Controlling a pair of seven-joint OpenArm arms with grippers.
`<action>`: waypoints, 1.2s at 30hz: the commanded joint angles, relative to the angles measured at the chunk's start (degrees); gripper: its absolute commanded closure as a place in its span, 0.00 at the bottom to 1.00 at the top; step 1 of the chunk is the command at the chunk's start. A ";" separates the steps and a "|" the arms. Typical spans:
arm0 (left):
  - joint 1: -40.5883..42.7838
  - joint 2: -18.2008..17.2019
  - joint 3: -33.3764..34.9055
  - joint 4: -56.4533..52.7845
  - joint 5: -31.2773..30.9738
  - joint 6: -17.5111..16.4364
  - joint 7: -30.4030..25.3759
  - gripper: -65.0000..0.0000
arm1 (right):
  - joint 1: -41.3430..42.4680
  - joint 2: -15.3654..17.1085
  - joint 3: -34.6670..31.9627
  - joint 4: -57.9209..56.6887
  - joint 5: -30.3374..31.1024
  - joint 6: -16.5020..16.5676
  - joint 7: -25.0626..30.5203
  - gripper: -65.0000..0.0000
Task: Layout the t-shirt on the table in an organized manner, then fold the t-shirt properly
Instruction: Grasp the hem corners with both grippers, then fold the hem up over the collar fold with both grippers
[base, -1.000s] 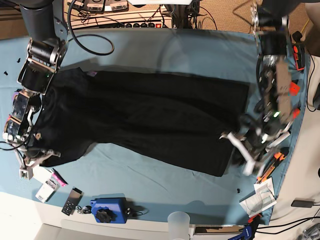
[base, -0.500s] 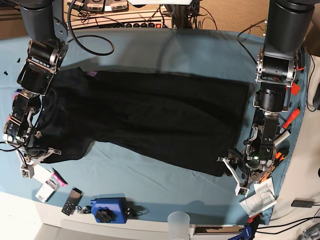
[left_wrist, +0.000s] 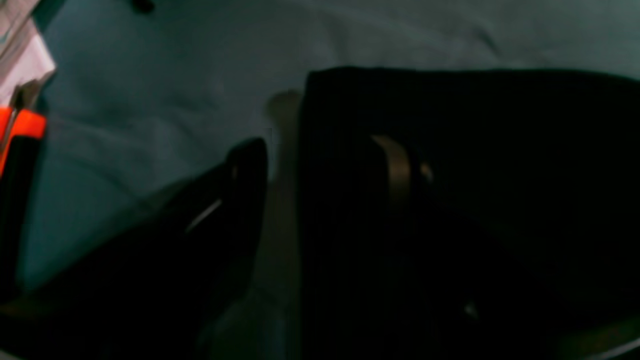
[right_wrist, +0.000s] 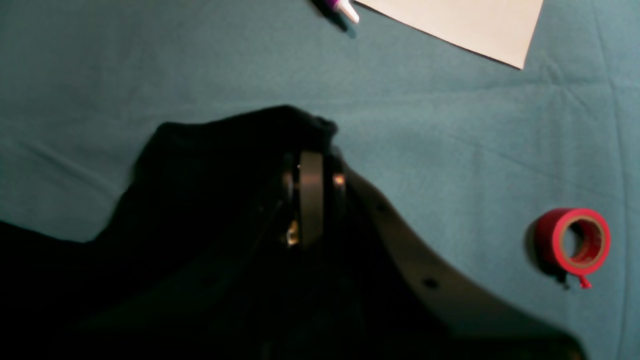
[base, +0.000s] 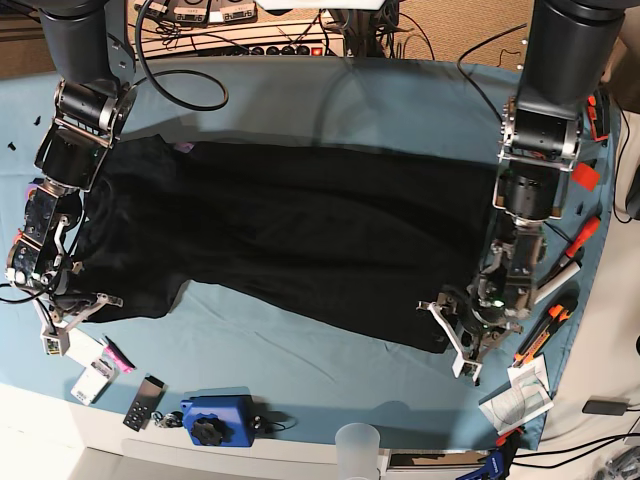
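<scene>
One big table (base: 300, 95) with blue cloth carries everything, and the black shirt (base: 300, 230) lies spread across its middle, long side running from my right arm to my left arm. The shirt is mostly flat; its print does not show. My left gripper (base: 452, 330) is low at the shirt's near corner on the right of the base view, with its jaws standing apart. In the left wrist view one finger (left_wrist: 245, 170) is over the bare cloth beside the shirt's edge and the other is over the black fabric; I cannot tell if it touches. My right gripper (base: 62, 312) is at the opposite end, jaws together and clamped on a bunched fold of the shirt, as the right wrist view shows. Near it lie a blue box (base: 215, 420), a red tape roll (right_wrist: 574, 242) and a white paper (right_wrist: 460, 25).
</scene>
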 joint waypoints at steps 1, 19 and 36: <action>-2.05 -0.28 -0.13 0.02 -0.15 0.15 -1.70 0.51 | 1.88 1.11 0.15 1.07 0.33 0.00 0.87 1.00; -1.46 0.42 -0.17 -1.75 -1.73 -0.83 -4.70 1.00 | 1.92 1.11 0.15 1.07 3.78 5.44 4.31 1.00; -1.40 0.11 -23.43 4.70 -12.94 -11.34 12.09 1.00 | 2.21 1.11 6.45 1.07 8.94 3.39 11.17 1.00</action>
